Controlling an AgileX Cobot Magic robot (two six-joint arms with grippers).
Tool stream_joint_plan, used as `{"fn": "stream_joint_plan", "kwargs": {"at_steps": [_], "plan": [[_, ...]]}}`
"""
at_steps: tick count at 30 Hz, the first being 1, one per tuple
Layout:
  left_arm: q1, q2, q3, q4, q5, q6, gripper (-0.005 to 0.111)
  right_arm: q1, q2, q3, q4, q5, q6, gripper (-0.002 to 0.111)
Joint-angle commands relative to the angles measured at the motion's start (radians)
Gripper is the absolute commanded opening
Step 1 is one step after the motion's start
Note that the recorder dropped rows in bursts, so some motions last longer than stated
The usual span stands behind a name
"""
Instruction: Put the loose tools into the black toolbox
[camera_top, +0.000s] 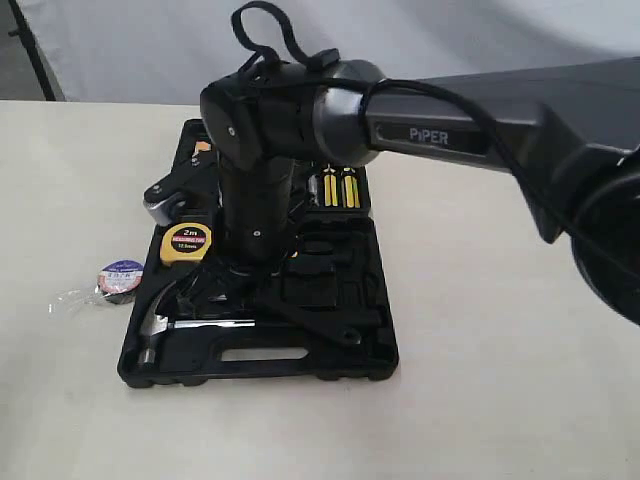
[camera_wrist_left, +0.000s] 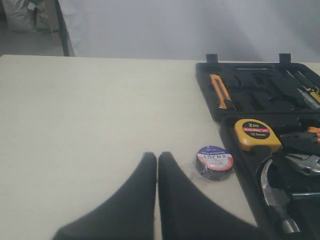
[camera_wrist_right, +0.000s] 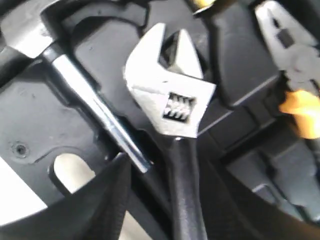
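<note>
The black toolbox (camera_top: 380, 355) lies open on the table. The steel claw hammer (camera_top: 160, 325) rests in its front half, next to the slot handle. My right gripper (camera_wrist_right: 170, 170) hangs low over that half, open, its fingers standing either side of the black handle of the silver adjustable wrench (camera_wrist_right: 167, 100). A gap shows between one finger and the handle. The wrench lies beside the hammer's shaft (camera_wrist_right: 95, 110). The small tape roll (camera_top: 120, 278) in clear wrap sits on the table left of the box. My left gripper (camera_wrist_left: 157, 157) is shut and empty, high above the table, well away from the tape roll (camera_wrist_left: 214, 162).
A yellow tape measure (camera_top: 187, 242) and orange-handled pliers (camera_wrist_left: 300, 160) sit in the box. Yellow-handled screwdrivers (camera_top: 338, 188) lie in the far half. The right arm (camera_top: 450, 130) spans the table from the right, above the box.
</note>
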Motion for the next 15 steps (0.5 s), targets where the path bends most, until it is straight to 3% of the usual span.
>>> {"fn": "stream_joint_plan", "kwargs": {"at_steps": [1,4,5,6,10,15], "plan": [[0.003,-0.008,0.009,-0.014,-0.017,-0.010,0.001,0.002,0.030,-0.003,-0.018,0.014,-0.013,0.040],[0.003,-0.008,0.009,-0.014,-0.017,-0.010,0.001,0.002,0.061,-0.003,-0.073,0.015,-0.013,0.037],[0.003,-0.008,0.009,-0.014,-0.017,-0.010,0.001,0.002,0.066,-0.003,-0.093,0.021,-0.048,0.012],[0.003,-0.008,0.009,-0.014,-0.017,-0.010,0.001,0.002,0.063,-0.003,-0.093,0.023,-0.069,0.001],[0.003,-0.008,0.009,-0.014,-0.017,-0.010,0.001,-0.014,-0.015,-0.003,-0.067,0.020,-0.208,-0.001],[0.003,-0.008,0.009,-0.014,-0.017,-0.010,0.001,-0.161,-0.071,-0.003,0.362,0.077,-0.608,-0.001]]}}
